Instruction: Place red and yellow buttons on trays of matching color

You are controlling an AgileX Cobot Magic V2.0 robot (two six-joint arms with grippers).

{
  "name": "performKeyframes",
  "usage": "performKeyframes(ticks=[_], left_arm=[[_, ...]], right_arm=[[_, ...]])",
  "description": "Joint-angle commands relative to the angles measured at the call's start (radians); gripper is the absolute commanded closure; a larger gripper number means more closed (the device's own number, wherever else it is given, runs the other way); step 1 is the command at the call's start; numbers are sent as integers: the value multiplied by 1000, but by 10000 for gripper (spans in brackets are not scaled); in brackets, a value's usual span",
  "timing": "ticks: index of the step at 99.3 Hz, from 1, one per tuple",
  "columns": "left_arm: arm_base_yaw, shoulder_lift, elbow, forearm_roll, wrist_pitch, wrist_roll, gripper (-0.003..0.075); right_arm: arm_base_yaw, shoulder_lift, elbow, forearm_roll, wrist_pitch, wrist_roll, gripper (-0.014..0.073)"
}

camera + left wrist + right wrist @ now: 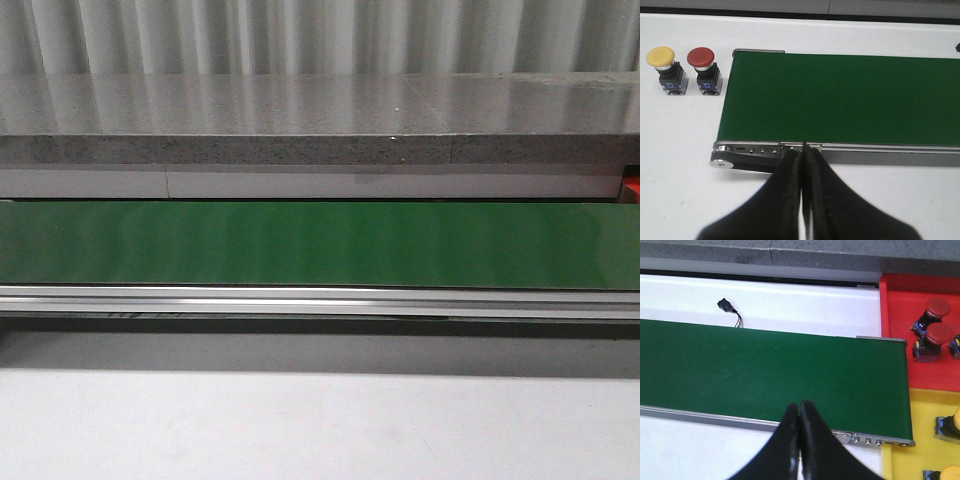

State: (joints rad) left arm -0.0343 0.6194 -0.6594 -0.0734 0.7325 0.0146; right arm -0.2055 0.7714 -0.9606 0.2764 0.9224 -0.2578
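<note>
In the left wrist view a yellow button (661,56) and a red button (701,57) stand side by side on the white table, just off the end of the green conveyor belt (840,100). My left gripper (803,152) is shut and empty over the belt's near rail. In the right wrist view the red tray (920,330) holds three buttons (938,333), and the yellow tray (925,440) holds yellow buttons (955,422) at the frame edge. My right gripper (800,407) is shut and empty over the belt (765,375). Neither gripper shows in the front view.
The front view shows the green belt (320,245) with its metal rail (320,300), a grey stone ledge (320,120) behind and white table in front. A small black connector with wires (727,307) lies beyond the belt.
</note>
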Motion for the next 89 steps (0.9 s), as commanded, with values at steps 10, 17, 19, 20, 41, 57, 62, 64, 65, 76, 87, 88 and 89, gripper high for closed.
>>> performKeyframes(ticks=[10, 17, 19, 20, 41, 57, 62, 64, 65, 76, 87, 88, 89], left_arm=[[-8, 2, -27, -14, -88, -2, 739], [-8, 2, -27, -14, -95, -2, 738], [-8, 2, -27, -14, -98, -2, 737], [-8, 2, -27, -14, -100, -2, 737], [-8, 2, -27, -36, -135, -3, 483], [-8, 7, -27, -38, -152, -3, 190], [-8, 14, -27, -38, -172, -8, 169], [-8, 18, -27, -38, -182, -15, 172], [-6, 21, -27, -38, -186, -21, 173], [20, 80, -49, -17, -242, -103, 174], [82, 180, -97, -15, -277, -180, 174], [92, 187, -100, -15, -277, -185, 174], [97, 200, -108, -15, -279, -194, 174]], right_arm=[[0, -7, -20, 12, -58, -11, 718], [0, -7, -20, 12, -58, -11, 718], [0, -7, -20, 12, -58, -11, 718], [0, -7, -20, 12, -58, -11, 718], [0, -7, -20, 12, -58, -11, 718], [0, -7, -20, 12, -58, -11, 718], [0, -7, -20, 12, -58, -11, 718], [0, -7, -20, 12, -58, -11, 718], [0, -7, -20, 12, -58, -11, 718], [0, -7, -20, 12, -58, -11, 718], [0, -7, -20, 12, -58, -11, 718], [0, -7, -20, 12, -58, -11, 718], [0, -7, -20, 12, -58, -11, 718]])
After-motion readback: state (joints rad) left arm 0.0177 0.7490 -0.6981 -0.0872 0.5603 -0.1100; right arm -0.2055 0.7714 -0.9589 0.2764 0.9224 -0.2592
